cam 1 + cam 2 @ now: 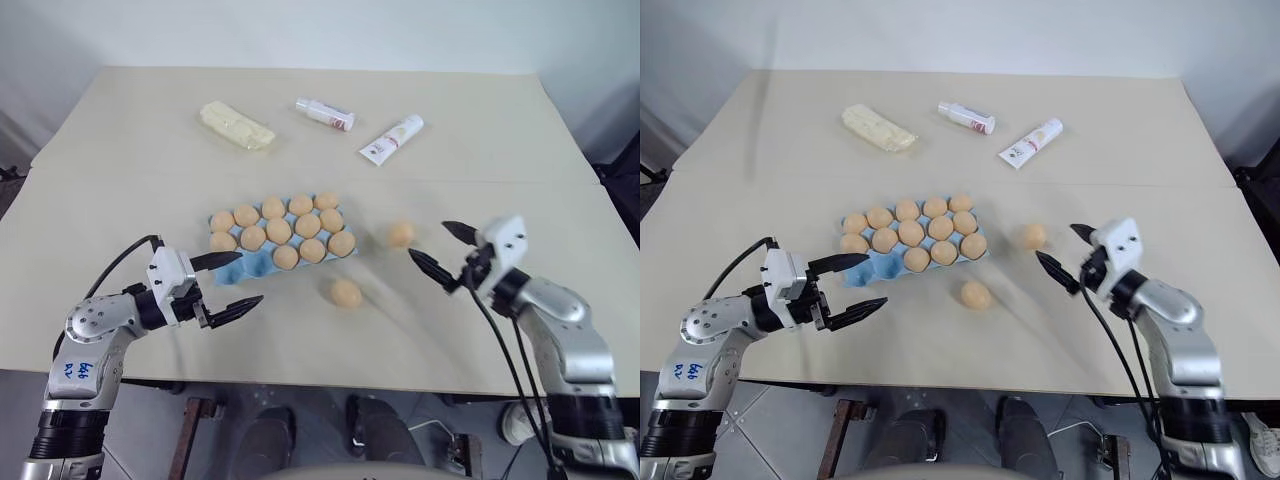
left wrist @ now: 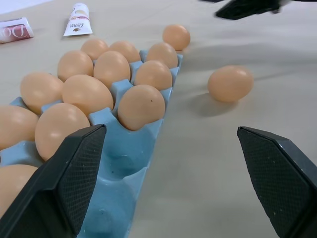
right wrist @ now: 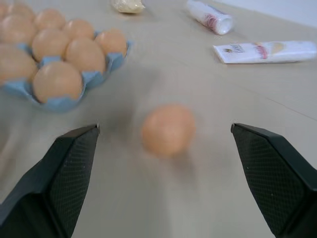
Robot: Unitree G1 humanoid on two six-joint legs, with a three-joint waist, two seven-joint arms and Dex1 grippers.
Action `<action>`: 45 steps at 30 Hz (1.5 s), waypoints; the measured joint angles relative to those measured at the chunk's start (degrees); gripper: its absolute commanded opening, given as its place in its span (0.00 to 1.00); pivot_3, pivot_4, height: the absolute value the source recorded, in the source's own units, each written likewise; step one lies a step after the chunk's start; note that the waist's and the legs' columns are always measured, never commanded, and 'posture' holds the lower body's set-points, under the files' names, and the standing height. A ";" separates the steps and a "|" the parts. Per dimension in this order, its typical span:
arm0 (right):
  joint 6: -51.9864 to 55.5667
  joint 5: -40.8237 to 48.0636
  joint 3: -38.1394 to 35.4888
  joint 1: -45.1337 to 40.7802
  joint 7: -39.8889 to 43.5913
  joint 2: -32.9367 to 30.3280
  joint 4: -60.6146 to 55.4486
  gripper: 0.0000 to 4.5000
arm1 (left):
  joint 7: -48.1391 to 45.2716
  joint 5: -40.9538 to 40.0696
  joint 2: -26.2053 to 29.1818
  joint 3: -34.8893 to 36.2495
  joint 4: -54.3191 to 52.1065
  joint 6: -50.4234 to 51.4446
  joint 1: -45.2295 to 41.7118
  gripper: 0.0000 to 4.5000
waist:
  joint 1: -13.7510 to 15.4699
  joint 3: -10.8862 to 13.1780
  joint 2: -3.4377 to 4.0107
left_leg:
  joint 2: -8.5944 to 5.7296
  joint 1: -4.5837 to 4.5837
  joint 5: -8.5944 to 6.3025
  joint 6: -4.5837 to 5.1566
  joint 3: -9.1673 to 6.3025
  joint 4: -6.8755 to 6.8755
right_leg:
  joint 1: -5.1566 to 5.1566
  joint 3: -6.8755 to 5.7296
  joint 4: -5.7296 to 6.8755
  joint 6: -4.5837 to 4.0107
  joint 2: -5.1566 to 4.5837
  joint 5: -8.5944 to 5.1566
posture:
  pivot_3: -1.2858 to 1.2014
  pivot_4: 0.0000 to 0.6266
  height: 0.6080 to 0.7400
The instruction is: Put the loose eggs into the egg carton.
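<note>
On the tan table (image 1: 120, 130), two loose eggs sit apart from the egg carton (image 1: 262, 263). One egg (image 1: 401, 234) lies just off the carton's right end, and a second egg (image 1: 346, 293) rests nearer the robot, out in front of the tray. Beyond them, well away, lie a pale yellow wrapped block (image 1: 238, 125), a small white bottle (image 1: 325, 114) and a white tube (image 1: 392, 139).

The blue tray looks nearly full of tan eggs, with bare cups showing only at its near left corner, right where the left gripper (image 1: 228, 283) hovers, jaws wide apart and empty, pointing level across the table toward the nearer egg.

Over on the other side, the right gripper (image 1: 444, 251) is just as wide open, holding nothing, aimed level at the egg beside the carton; in the right wrist view that egg (image 3: 168, 130) sits squarely between the two black fingers (image 3: 62, 173), a little way ahead of them.

Now, the handling. These eggs look light, smooth and round, so they would roll at a nudge and could slip from hard finger pads. They may crack if squeezed hard, so I'd judge a gentle close is best. The sensible hold is across the widest middle of the egg, one pad on each side. The carton looks thin and light; it could shift if bumped while placing.
</note>
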 measured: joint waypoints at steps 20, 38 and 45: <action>-0.11 -6.14 7.70 -18.51 -1.83 8.25 19.63 0.43 | 7.93 -0.08 -0.76 8.07 -6.65 -0.75 12.30 1.00 | -0.46 0.02 0.03 | 0.01 -0.17 -0.01 -0.02 -0.01 -0.10 | -0.20 -0.02 0.02 0.00 0.03 0.00 | 0.52 0.24 1.00; 2.65 -13.27 31.27 -35.60 -0.76 35.07 30.05 0.43 | 12.19 -1.76 -4.45 19.43 -3.46 -2.79 23.61 1.00 | -1.35 -0.09 -0.15 | -0.04 -0.50 0.07 -0.18 -0.02 -0.21 | -0.69 -0.04 0.18 -0.13 -0.06 -0.06 | 0.52 0.24 1.00; -0.07 -13.53 30.76 -36.35 1.12 34.97 32.32 0.94 | 12.58 -1.96 -4.50 19.81 -3.97 -3.11 23.78 1.00 | -1.83 -0.10 -0.16 | 0.00 -0.43 0.09 -0.23 -0.02 -0.26 | -0.72 -0.03 0.28 -0.15 0.00 -0.07 | 0.52 0.24 1.00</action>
